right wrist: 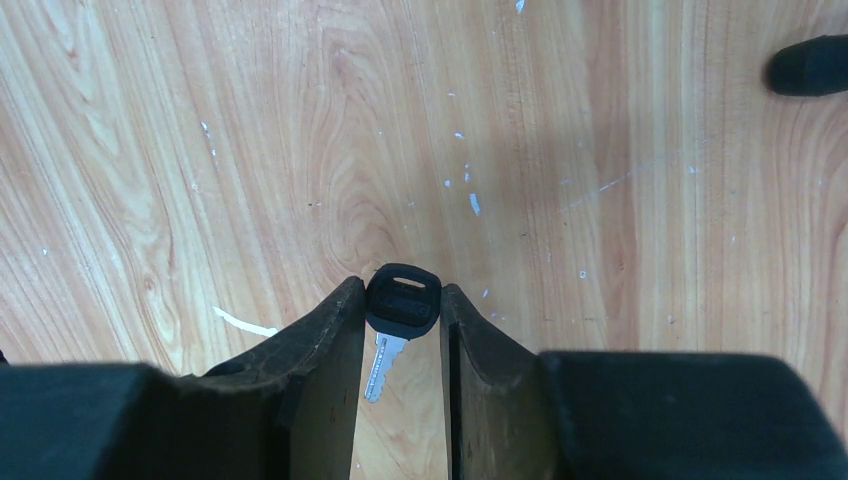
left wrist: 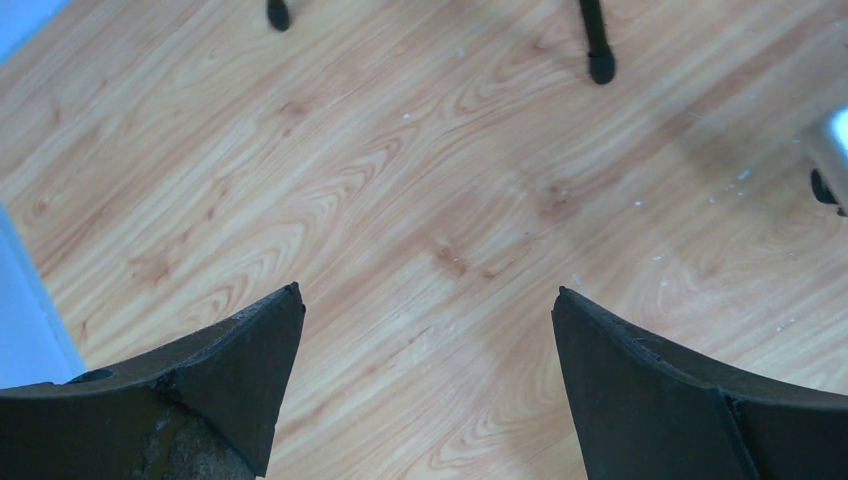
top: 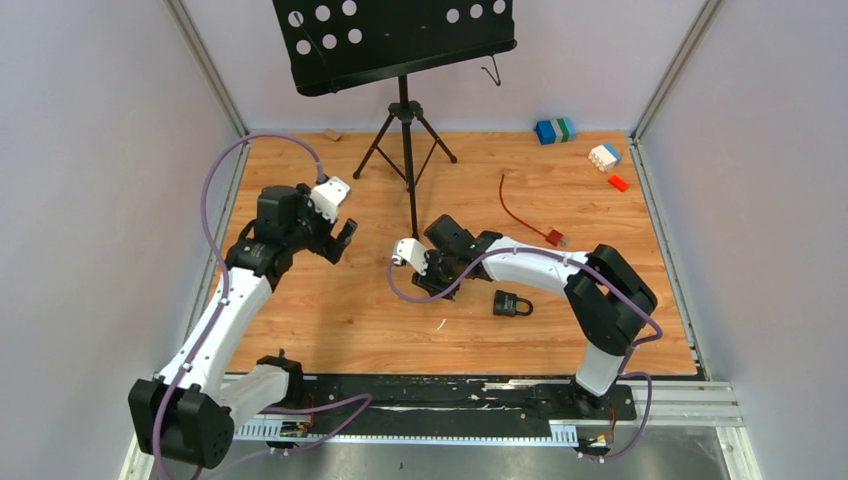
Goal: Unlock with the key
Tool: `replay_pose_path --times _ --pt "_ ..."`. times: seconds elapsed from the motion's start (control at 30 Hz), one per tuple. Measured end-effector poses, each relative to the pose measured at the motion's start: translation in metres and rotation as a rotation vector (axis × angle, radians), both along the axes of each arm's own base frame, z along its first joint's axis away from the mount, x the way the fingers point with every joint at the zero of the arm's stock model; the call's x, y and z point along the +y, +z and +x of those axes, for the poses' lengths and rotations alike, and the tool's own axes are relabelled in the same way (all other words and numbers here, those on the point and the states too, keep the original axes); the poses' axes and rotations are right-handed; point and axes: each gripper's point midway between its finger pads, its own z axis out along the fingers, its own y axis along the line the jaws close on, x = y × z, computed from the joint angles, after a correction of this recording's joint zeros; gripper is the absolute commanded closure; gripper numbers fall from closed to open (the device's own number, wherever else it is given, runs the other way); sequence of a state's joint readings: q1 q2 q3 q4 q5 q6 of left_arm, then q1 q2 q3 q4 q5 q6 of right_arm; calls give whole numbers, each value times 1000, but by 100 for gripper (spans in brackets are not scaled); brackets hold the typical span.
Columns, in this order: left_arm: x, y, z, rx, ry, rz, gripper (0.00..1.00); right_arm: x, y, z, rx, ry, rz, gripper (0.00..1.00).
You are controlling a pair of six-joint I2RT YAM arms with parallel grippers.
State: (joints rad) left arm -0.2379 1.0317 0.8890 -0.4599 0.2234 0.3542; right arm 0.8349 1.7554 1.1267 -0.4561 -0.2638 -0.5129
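Begin at the left claw (top: 340, 240): its fingers stand fully spread above the bare table (top: 330, 320) and hold nothing. Moving right, the right claw (right wrist: 401, 290) is closed in on the key (right wrist: 403, 306). The black key head sits pinched between the two fingertips, and the silver blade runs back between the fingers toward the wrist. You cannot tell from these views whether the key is lifted or resting on the wood. Right of this claw, and nearer the arm bases, the padlock (top: 511, 303) lies flat on the table, apart from both claws. Treat the step in hand as securing the key; insertion has not begun. Next, confirm a firm pinch, raise the key, and bring it to the left claw to hand it over. Expect the loose padlock to slide; the freed right claw will probably have to steady it.
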Motion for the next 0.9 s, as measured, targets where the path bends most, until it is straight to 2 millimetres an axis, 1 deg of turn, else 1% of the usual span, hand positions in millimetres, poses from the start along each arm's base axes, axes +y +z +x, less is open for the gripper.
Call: replay_pose_path --times 0.07,0.13,0.2,0.3,0.37,0.47,0.6,0.7,0.8,0.9 --pt "10 0 2 10 39 -19 2 2 1 -1 -3 10 2 84" --pt "15 -6 4 38 57 -39 3 3 3 0 -7 15 8 84" --pt "12 -15 5 82 53 -62 5 5 6 1 -13 19 16 84" --pt "2 -32 5 167 21 -102 7 7 14 1 -24 27 35 84" --pt "-9 -43 5 235 -13 -143 9 9 24 2 -41 31 58 84" --pt "-26 -52 7 315 -66 -214 14 13 44 4 -82 39 105 84" --pt "-52 -57 6 418 -153 -329 20 17 71 7 -149 53 168 84" --pt "-72 -60 4 488 -218 -401 23 16 84 7 -183 59 198 84" --pt "-96 -63 -6 555 -296 -464 26 16 95 8 -215 68 222 84" --pt "-122 -61 -18 612 -372 -520 27 17 100 9 -234 73 234 84"
